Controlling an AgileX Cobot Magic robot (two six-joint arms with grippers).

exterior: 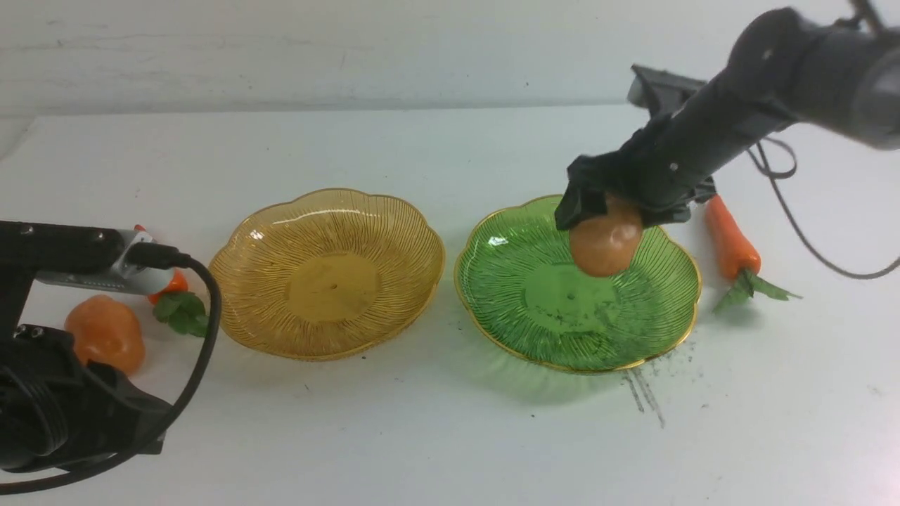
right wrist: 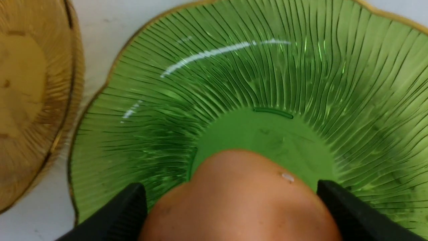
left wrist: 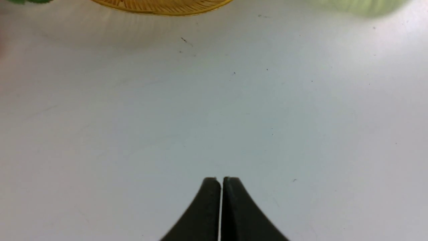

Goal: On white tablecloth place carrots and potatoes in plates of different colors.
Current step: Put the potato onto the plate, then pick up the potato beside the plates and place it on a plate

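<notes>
Your right end effector [exterior: 608, 214] pinches a potato [exterior: 605, 249] just above the green plate [exterior: 506, 309]; your left end effector [left wrist: 220, 182] is pressed together over the white tablecloth [left wrist: 133, 117].

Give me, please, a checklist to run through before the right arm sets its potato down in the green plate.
1. Potato held by right gripper: ok, a finger on each side.
2. Potato over green plate: ok.
3. Gap between potato and plate: there is one, but its size I cannot tell.
4. Green plate free of other things: ok, nothing lies in it.
5. Right-hand carrot outside the plate: ok, on the white tablecloth beside the rim.
6. Left gripper out of the way: ok, shut, near the amber plate.
</notes>
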